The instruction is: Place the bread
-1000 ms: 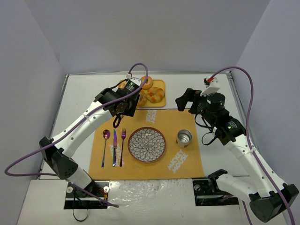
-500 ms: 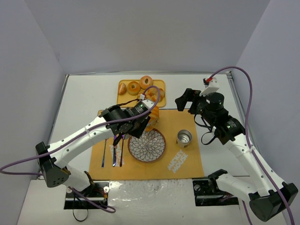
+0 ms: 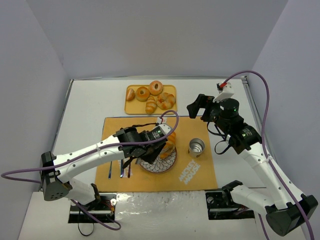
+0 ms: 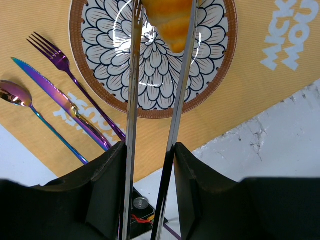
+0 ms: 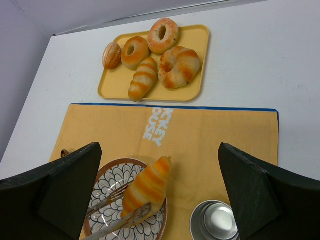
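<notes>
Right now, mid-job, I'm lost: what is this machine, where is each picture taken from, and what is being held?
Two robot arms sit at a table's near edge. The overhead picture looks down on both; the other two come from a camera on each wrist. The left claw is shut on metal tongs gripping a striped roll over the patterned plate. The right claw is open and empty. On the orange placemat lie cutlery and a metal cup. The yellow tray behind holds another such roll and other breads.

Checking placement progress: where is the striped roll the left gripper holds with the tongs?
Right wrist view, low centre: the striped roll, clamped in the left gripper's tongs, hangs over the patterned plate, left of the metal cup.
</notes>
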`<state>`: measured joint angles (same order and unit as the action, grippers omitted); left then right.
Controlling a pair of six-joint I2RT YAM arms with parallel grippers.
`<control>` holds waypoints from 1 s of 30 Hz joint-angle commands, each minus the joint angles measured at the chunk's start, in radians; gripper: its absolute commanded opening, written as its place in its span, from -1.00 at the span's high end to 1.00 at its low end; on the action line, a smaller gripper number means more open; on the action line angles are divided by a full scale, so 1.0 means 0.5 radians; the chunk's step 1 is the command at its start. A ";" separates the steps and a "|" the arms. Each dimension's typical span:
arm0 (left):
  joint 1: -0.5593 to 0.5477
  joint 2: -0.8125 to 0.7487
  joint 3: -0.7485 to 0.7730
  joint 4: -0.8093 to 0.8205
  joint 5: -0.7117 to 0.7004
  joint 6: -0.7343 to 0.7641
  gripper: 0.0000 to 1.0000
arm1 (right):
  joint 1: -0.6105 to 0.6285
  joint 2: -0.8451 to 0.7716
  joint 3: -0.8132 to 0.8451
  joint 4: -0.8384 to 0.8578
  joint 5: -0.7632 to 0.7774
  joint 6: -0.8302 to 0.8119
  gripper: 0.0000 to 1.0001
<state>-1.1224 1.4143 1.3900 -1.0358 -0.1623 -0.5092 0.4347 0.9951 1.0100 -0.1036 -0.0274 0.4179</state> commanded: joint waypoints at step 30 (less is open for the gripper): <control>-0.110 -0.172 -0.033 0.008 -0.140 -0.200 -0.07 | 0.014 0.015 0.103 0.063 0.049 -0.032 -1.00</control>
<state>-1.1649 1.3810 1.3289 -1.0186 -0.1866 -0.5947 0.4347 0.9955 1.0176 -0.1249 -0.0223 0.4171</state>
